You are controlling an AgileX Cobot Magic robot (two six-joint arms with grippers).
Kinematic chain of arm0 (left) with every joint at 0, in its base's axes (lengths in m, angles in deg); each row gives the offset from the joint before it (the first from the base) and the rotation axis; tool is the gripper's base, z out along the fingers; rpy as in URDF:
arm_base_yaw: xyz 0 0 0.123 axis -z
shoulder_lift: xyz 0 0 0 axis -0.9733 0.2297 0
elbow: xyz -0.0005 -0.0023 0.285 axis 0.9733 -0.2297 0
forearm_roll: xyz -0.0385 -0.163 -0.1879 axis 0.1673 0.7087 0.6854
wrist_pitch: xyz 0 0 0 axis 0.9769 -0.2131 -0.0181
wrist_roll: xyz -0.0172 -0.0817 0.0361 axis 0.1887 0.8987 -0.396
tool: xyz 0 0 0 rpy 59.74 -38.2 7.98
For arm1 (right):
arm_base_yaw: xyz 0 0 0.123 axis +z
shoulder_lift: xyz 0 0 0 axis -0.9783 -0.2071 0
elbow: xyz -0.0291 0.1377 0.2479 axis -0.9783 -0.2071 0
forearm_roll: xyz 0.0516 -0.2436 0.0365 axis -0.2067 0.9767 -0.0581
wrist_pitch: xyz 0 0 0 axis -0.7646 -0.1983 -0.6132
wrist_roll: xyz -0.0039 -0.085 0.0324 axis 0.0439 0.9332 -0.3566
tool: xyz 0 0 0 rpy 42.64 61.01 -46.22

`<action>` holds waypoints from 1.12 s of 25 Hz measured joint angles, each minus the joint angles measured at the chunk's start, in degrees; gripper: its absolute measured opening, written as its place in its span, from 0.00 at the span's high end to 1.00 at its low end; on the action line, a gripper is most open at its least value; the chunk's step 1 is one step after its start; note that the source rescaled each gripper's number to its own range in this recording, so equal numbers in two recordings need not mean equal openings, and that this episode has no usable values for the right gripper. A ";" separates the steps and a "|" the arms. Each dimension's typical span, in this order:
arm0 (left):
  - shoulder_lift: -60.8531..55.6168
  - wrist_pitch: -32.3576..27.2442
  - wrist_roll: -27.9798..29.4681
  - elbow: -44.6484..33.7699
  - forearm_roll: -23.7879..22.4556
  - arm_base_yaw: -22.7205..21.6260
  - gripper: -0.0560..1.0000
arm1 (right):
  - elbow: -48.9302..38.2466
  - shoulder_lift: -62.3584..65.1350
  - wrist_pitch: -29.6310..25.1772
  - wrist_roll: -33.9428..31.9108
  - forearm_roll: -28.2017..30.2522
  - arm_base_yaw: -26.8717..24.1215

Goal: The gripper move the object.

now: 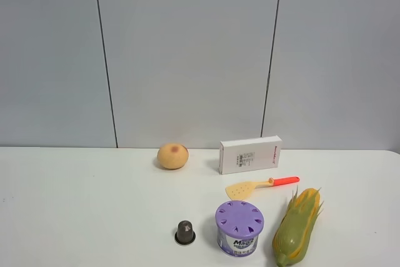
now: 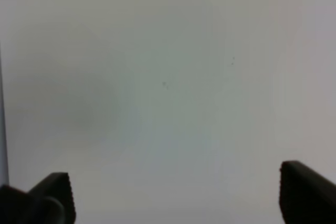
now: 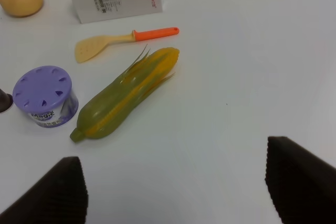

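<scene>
On the table right now: one corn cob [image 1: 297, 227], one peach-orange round fruit [image 1: 172, 156], one yellow spatula [image 1: 259, 186], one white box [image 1: 250, 154], one purple-lidded can [image 1: 239, 227], one small dark capsule [image 1: 185, 232], six items total.

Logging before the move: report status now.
Left gripper open over bare table. Right gripper open, empty, short of the corn cob. Corn cob lies flat, untouched. Purple can close beside it.

I see a big flat white table [image 1: 75, 198]. Behind it stands a plain grey panel wall [image 1: 187, 54] with thin dark lines.
</scene>
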 joint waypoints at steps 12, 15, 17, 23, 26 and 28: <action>-36.82 -7.49 0.07 -15.78 -0.27 -2.96 0.39 | 0.00 0.00 0.00 0.00 0.00 0.00; -43.34 -11.66 0.99 -17.31 -0.27 -2.96 0.39 | 0.00 0.00 0.00 0.00 0.00 0.00; -47.32 -12.42 1.81 -18.29 0.14 -2.96 0.39 | 0.00 0.00 0.00 0.00 0.00 0.00; -56.73 -12.73 5.52 -21.83 1.75 -2.96 0.39 | 0.00 0.00 0.00 0.00 0.00 0.00; -60.52 -12.80 7.10 -24.25 3.12 -2.96 0.39 | 0.00 0.00 0.00 0.00 0.00 0.00; -62.49 -12.82 8.46 -25.57 3.75 -2.96 0.39 | 0.00 0.00 0.00 0.00 0.00 0.00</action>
